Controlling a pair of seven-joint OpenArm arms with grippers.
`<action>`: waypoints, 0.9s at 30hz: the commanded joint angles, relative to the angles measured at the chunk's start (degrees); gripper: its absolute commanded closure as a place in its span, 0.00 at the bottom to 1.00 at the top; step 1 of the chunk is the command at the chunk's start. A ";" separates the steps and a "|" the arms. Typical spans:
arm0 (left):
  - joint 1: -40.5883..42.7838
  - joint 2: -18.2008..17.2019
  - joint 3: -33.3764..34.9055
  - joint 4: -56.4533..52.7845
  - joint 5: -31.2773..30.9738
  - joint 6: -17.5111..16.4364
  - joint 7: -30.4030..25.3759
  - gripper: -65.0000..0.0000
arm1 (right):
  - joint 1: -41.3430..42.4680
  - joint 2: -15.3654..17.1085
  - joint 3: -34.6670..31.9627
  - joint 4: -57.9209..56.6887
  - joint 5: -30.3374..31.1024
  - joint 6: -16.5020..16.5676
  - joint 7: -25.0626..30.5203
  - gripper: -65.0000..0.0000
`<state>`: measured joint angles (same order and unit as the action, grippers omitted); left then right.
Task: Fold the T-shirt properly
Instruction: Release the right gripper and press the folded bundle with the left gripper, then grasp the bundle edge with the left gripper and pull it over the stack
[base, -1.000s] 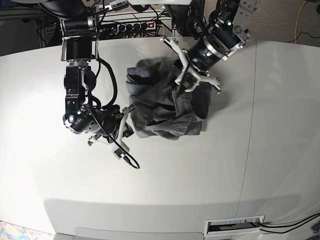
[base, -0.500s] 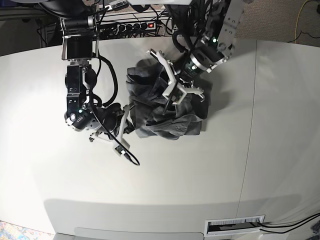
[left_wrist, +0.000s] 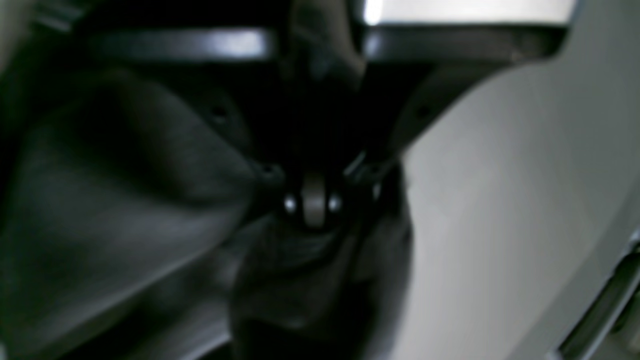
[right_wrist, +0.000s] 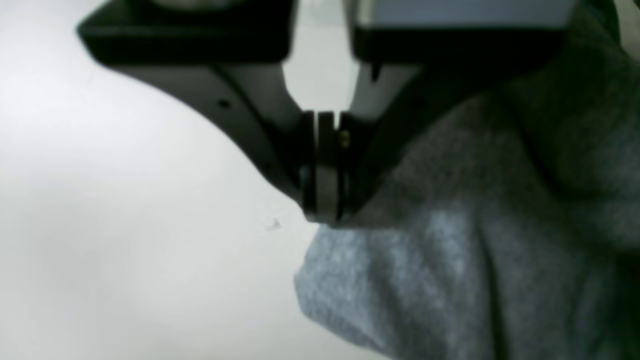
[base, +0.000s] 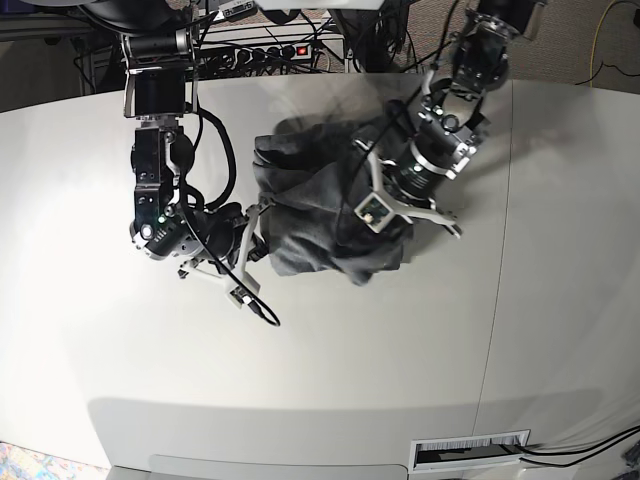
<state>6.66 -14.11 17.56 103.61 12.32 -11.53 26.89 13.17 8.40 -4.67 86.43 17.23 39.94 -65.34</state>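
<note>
The T-shirt (base: 320, 215) lay bunched in the middle of the table (base: 400, 340), soft and limp, best taken by a hem or corner. The left gripper (left_wrist: 312, 210) had its jaws pinched into dark cloth; the right gripper (right_wrist: 324, 212) pinched the left edge. A second earlier the left arm sat farther back; it had swung nearer and turned

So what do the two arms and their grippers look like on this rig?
Both arms are black, jointed, with small green lights and loose black cables. The left gripper and right gripper have black fingers and pale grey brackets. A small square module sits by the left wrist.
</note>
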 joint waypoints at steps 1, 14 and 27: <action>-0.81 -0.92 -0.11 0.42 0.13 0.63 -1.29 1.00 | 0.90 0.17 0.11 0.83 1.05 0.06 0.87 1.00; -0.76 -6.86 -0.11 1.42 -1.49 1.66 1.68 1.00 | -1.07 0.15 0.11 0.83 2.45 0.06 1.49 1.00; 5.25 -2.38 -0.07 16.17 -22.29 -10.69 4.55 0.72 | -0.15 0.13 0.11 0.83 0.96 0.06 2.43 1.00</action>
<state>12.71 -16.40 17.72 118.65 -9.56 -22.74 33.17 11.44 8.38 -4.67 86.35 17.78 39.94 -64.25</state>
